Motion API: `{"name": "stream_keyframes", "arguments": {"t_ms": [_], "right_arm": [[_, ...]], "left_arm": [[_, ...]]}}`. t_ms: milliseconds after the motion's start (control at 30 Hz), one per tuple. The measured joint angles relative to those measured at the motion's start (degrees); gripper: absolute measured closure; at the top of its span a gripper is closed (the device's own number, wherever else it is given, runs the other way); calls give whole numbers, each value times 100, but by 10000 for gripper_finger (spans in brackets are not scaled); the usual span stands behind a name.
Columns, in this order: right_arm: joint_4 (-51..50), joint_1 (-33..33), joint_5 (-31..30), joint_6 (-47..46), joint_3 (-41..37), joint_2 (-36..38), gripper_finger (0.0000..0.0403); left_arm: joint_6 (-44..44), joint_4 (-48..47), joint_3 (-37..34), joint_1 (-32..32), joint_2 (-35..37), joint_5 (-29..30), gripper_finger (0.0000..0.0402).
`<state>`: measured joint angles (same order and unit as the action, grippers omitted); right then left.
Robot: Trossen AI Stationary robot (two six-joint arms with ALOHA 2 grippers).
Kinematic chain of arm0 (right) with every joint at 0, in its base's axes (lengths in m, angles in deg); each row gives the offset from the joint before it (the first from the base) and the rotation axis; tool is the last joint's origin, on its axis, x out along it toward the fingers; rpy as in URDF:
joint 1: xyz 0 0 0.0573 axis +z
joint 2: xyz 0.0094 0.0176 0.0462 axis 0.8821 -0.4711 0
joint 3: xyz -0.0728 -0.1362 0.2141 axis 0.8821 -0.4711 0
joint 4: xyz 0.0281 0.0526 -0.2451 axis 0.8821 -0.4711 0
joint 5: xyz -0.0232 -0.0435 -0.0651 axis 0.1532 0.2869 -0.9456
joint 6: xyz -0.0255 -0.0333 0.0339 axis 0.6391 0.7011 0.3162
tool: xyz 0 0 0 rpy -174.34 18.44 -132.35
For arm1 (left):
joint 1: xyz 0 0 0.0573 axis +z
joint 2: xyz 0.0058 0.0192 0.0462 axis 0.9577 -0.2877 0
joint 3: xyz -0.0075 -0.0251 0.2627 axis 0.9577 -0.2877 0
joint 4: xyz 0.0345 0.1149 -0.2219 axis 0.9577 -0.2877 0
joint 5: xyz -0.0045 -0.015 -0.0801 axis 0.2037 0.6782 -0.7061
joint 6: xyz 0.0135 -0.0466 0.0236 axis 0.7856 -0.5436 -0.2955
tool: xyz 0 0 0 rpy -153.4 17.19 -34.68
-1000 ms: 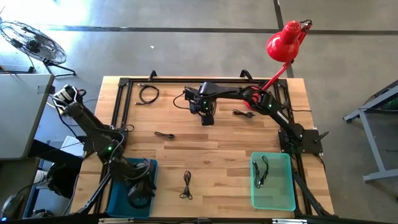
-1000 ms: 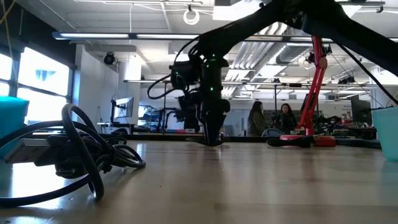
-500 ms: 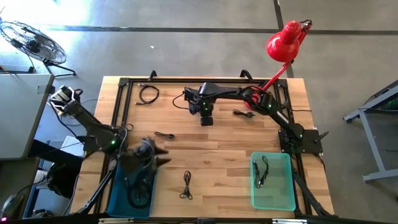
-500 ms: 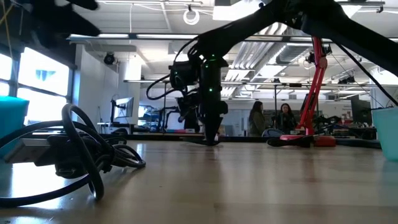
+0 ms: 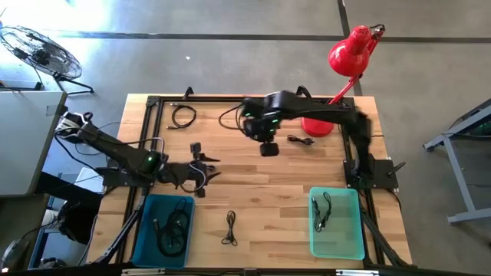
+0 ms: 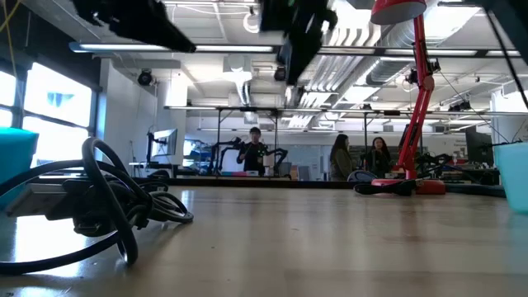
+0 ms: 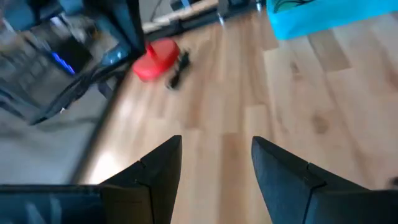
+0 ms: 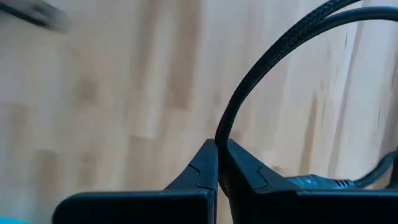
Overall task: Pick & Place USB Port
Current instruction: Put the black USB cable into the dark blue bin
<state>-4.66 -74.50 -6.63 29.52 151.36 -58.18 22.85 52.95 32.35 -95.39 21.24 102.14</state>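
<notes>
My right gripper (image 5: 268,148) is over the table's far middle, raised high in the low view (image 6: 301,37), and shut on a black braided USB cable (image 5: 228,116). The cable's loop arcs away from the fingers (image 8: 280,56). My left gripper (image 5: 201,162) hovers open over the table left of centre, with only bare wood between its fingers (image 7: 214,162). Other black cables lie flat on the wood: a coil (image 5: 182,116) at the far left, one (image 5: 301,139) by the lamp base and one (image 5: 230,228) near the front edge. My right gripper pinches the cable's cord (image 8: 219,134) between its two fingertips, two strands together. A plug (image 8: 317,182) of the cable lies close beside the fingers. The fingers point down from above. The cord curves away in a slack arc, and the low view shows none of it on the tabletop.
A blue bin (image 5: 146,230) with cables stands at the near left. A green bin (image 5: 349,230) with one cable stands at the near right. A red lamp's base (image 5: 316,126) and post are at the far right. A black frame (image 5: 153,103) rims the table. People stand in the room behind (image 6: 338,161).
My right gripper has shut on the cable, risen well above the table and shifted a little toward the right edge, lifting the cable with it. My left gripper has left the blue bin, risen and swung toward the far edge and the table's middle, staying open.
</notes>
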Motion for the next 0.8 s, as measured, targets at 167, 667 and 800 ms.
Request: {"name": "stream_keyframes", "arguments": {"t_ms": [167,667,800], "right_arm": [[291,245,320,-356,0,824,401],[563,442,847,-1032,-11,1057,402],[601,440,955,-1032,-11,1055,402]], "left_arm": [[1592,-444,828,368,0,-92,213],[4745,-3145,4089,1559,-1107,-947,213],[5147,-3302,4198,1735,-1472,-1091,213]]}}
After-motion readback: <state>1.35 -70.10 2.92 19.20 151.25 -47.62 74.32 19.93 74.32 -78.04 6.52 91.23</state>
